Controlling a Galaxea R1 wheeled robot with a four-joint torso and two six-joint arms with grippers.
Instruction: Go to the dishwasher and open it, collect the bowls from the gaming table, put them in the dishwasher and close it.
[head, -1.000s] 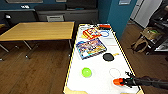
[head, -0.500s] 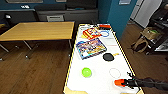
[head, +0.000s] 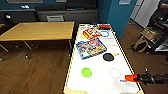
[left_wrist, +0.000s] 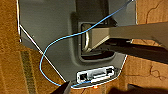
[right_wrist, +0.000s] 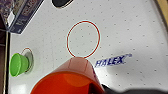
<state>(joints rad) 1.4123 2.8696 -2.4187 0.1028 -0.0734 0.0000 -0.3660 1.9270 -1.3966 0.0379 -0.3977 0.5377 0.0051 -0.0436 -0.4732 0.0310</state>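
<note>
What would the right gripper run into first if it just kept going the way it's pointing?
Probably nothing soon: the right gripper, holding an orange bowl, points across the bare white table. The green bowl lies roughly ahead, though height is unclear.

Head view: high up, facing forward and down the length of the white bench.
Left wrist view: close, facing down at wooden floor.
Right wrist view: close above the bench, facing down.
Shared: green bowl, red ring, orange bowl.
</note>
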